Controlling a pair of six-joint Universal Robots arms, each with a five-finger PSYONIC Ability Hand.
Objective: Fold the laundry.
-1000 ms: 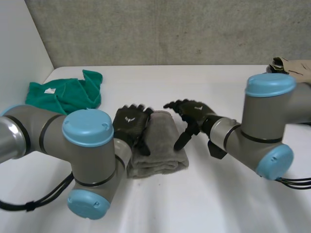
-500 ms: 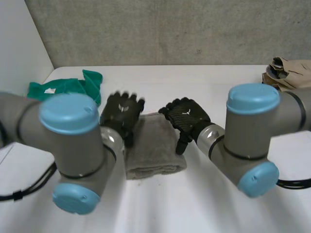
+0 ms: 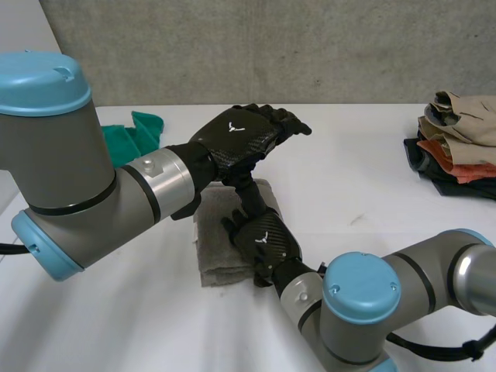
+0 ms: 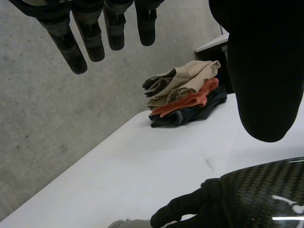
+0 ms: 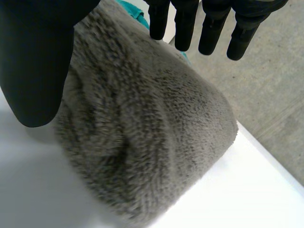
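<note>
White table w/ grey towel under right hand, left hand above, both straight-fingered.

Looks like a robotics lab. Shows in the bare concrete wall and plain white table (clothes stacked at one edge).

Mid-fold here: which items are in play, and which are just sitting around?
In play: grey towel, right hand over it, left hand higher up.
Lying about: green cloth, stacked clothes, both untouched.
</note>
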